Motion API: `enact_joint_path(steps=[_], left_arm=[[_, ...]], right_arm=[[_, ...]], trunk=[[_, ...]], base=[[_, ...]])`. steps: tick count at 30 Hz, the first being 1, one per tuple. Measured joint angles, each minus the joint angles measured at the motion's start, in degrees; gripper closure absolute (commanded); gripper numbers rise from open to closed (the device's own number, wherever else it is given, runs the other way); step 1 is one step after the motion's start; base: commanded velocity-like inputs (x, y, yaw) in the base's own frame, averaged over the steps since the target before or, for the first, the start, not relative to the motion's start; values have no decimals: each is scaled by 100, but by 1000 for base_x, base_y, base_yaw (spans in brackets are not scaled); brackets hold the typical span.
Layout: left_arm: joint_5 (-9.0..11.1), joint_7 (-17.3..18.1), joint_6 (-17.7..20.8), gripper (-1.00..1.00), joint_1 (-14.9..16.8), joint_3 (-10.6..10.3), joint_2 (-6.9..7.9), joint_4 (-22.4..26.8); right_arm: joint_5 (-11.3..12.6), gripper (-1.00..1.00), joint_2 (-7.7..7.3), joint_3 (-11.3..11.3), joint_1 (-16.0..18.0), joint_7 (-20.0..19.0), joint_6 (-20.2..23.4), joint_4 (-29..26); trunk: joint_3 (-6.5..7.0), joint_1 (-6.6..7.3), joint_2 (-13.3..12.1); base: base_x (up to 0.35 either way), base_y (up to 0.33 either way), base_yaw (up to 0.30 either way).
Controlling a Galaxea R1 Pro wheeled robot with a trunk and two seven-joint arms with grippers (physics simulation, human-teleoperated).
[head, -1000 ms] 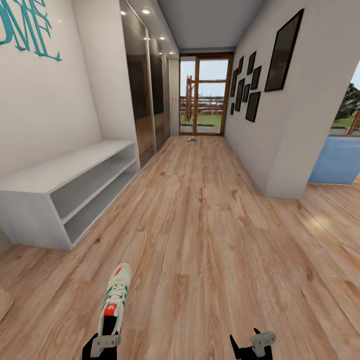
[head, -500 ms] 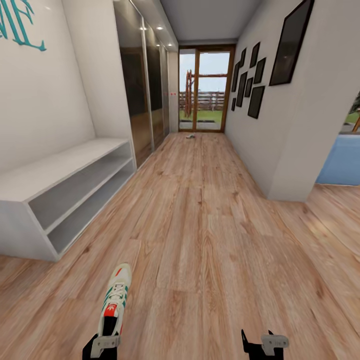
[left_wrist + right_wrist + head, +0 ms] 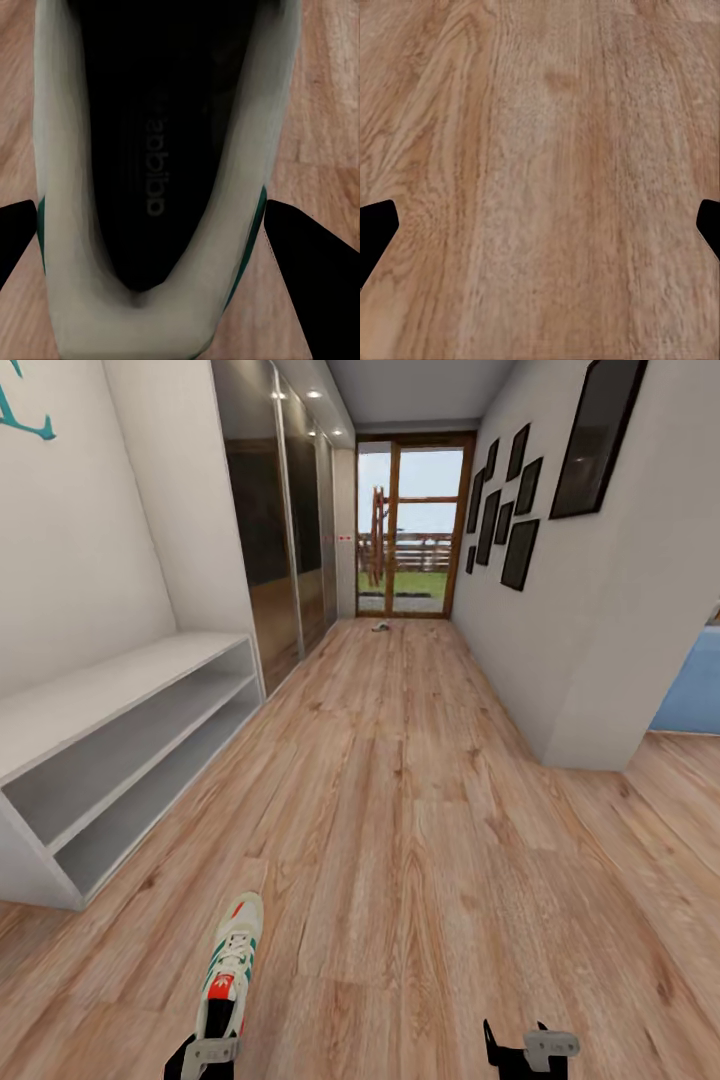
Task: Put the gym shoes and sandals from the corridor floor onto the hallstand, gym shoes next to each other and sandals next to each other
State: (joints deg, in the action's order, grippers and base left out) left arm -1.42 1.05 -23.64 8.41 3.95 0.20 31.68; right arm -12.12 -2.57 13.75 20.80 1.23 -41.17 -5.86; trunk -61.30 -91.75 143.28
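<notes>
On the far left wall there is a bit of teal writing (image 3: 25, 415). Below it, along the left wall, stands a low white shelf unit (image 3: 110, 690) with a flat top and two open shelves. Past it, farther down the left wall, are tall dark shiny doors (image 3: 270, 520) with small lights above them.

Near the bottom left, the left gripper (image 3: 210, 1050) holds one gym shoe (image 3: 230, 970) by its heel. The shoe is white with green stripes and a red patch, and its toe points away down the hall. In the left wrist view the gym shoe (image 3: 157, 150) sits between the two black fingers (image 3: 307, 262) — one on each side, pressed close against its sides. You can look down into the dark inside of the shoe.

The corridor floor (image 3: 420, 810) is warm brown wood planks, and it runs all the way down the middle. Far away, on the floor just before the glass door (image 3: 410, 530), lies a small pale thing (image 3: 380, 626). It is too tiny to tell what it is.

Near the bottom right is the right gripper (image 3: 515, 1050). In the right wrist view its black fingers (image 3: 375, 232) are wide apart — they hold nothing, and brown floor (image 3: 547, 180) is between them.

On the right wall hang dark picture frames (image 3: 520, 550). At the far right edge a blue thing (image 3: 695, 695) peeks out behind the wall corner.
</notes>
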Motion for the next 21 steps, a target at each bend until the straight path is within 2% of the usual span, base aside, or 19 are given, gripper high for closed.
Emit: enact_joint_path(steps=[21], left_arm=[[1, -2, 0, 100, 0, 1, 0, -3]], right_arm=[[-20, -100, -51, -19, 0, -5, 0, 3]], trunk=[[-22, 0, 0]], base=[[338, -81, 5]])
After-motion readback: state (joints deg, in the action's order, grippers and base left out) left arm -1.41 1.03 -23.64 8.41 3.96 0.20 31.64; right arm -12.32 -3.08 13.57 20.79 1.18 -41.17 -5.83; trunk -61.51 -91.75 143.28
